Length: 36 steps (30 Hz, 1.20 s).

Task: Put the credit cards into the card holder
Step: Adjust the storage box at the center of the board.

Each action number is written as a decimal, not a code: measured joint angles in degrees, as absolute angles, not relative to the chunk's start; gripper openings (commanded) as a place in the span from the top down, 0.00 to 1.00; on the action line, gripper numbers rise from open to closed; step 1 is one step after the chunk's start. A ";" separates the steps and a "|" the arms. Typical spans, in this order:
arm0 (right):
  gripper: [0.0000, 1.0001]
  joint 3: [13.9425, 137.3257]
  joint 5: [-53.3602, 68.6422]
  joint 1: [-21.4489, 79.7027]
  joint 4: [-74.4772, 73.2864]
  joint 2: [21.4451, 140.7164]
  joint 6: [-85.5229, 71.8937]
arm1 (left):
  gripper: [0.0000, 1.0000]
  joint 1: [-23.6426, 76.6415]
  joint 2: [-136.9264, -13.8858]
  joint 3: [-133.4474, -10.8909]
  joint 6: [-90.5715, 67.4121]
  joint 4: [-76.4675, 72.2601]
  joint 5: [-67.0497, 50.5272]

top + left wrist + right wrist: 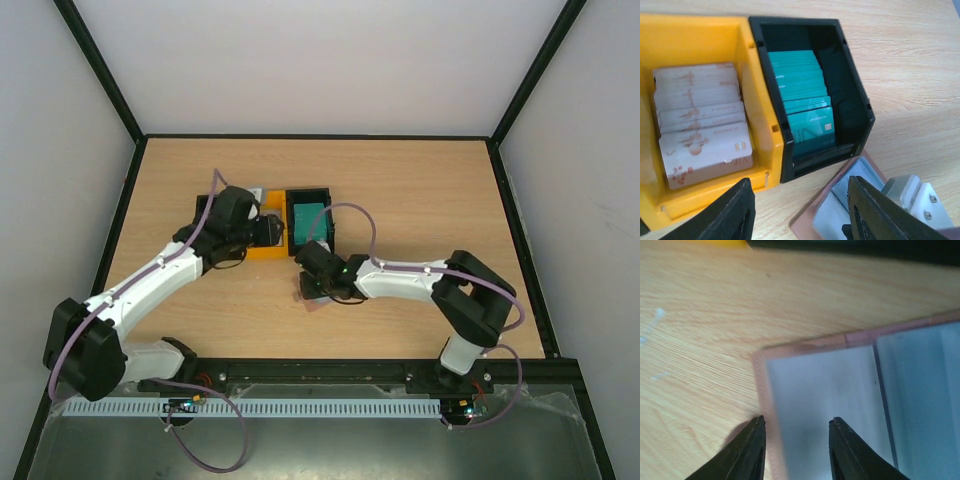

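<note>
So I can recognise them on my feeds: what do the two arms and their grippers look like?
The left arm and right arm share white links, bulky black joint housings and a loose purplish cable each. The left gripper and right gripper each have two matte black tapered fingers. No markings visible.

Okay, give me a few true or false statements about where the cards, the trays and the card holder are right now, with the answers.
1. The teal cards sit in the black tray. True.
2. The red-and-white cards share that black tray. False: they are in the yellow tray beside it.
3. The card holder lies open on the table. True.
4. The left gripper holds a card. False: its jaws are open and empty, near the trays.
5. The right gripper is over the yellow tray. False: it is at the card holder's edge.
</note>
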<state>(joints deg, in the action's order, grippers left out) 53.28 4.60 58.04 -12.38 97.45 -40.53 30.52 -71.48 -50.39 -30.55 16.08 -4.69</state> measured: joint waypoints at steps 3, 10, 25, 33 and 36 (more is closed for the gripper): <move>0.60 55.05 3.07 57.98 -13.87 94.80 -41.19 | 0.46 30.50 -72.99 -54.17 -24.21 18.17 -5.04; 0.59 55.86 2.98 53.87 -13.85 86.52 -42.68 | 0.45 30.30 -76.82 -57.71 -7.09 22.35 -2.35; 0.60 54.89 7.03 42.78 -13.58 91.33 -43.42 | 0.50 27.05 -97.54 -64.51 9.67 26.70 3.18; 0.64 55.11 8.19 40.32 -13.67 96.18 -41.01 | 0.52 27.03 -102.41 -67.46 11.84 27.88 3.18; 0.65 56.84 8.25 38.74 -13.56 98.43 -40.16 | 0.51 27.03 -102.41 -67.53 12.45 27.86 2.13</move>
<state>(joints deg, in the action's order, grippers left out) 56.84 8.25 38.74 -13.56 98.43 -40.16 27.03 -102.41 -67.53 12.45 27.86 2.13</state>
